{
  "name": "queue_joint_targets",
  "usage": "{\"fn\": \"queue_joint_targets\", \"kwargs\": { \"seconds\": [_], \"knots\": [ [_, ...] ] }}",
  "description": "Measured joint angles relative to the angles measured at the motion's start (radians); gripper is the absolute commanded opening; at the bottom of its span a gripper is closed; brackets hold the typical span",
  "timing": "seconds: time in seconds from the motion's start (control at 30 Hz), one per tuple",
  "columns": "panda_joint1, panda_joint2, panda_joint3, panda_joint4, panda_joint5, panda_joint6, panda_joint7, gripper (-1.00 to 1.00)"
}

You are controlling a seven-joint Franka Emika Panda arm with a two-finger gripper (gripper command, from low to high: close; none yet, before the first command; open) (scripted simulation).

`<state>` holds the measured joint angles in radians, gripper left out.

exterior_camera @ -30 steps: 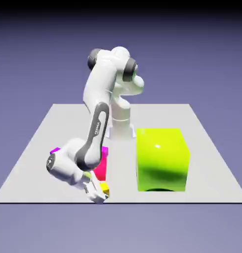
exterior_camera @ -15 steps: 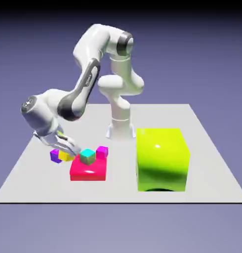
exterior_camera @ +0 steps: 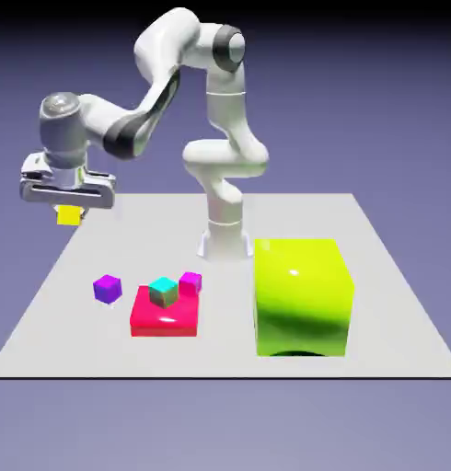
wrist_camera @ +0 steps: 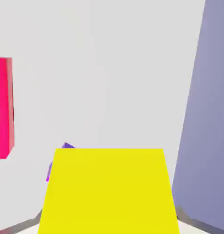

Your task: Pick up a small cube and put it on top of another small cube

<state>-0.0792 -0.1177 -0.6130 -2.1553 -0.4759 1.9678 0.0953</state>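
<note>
High over the table's left edge in the exterior view, my gripper (exterior_camera: 69, 208) is shut on the small yellow cube (exterior_camera: 70, 217), which hangs well above the surface. That yellow cube (wrist_camera: 107, 192) fills the bottom of the hand view and hides most of my fingertips. A small purple cube (exterior_camera: 107, 289) rests on the table, below and to the exterior view's right of the held one. Only a sliver of this purple cube (wrist_camera: 66, 146) peeks out behind the yellow one in the hand view.
A flat red slab (exterior_camera: 165, 318) carries a teal cube (exterior_camera: 163, 292), and a magenta cube (exterior_camera: 190, 282) sits just behind it. A big lime-green block (exterior_camera: 301, 296) stands on the exterior view's right. The table's edge (wrist_camera: 189, 114) runs down the hand view's right.
The arm carried the yellow cube from the table's near edge past the purple cube. It then rose with it, high to the exterior view's left. The grip stayed shut.
</note>
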Motion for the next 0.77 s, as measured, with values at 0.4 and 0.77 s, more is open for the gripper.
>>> {"fn": "queue_joint_targets", "kwargs": {
  "seconds": [0.4, 0.77],
  "knots": [
    [-0.232, 0.154, 0.277, -0.392, -0.512, 0.240, 0.057, -1.00],
    [-0.319, 0.341, 0.289, -0.425, -0.697, 0.394, 0.183, 1.00]
  ]
}}
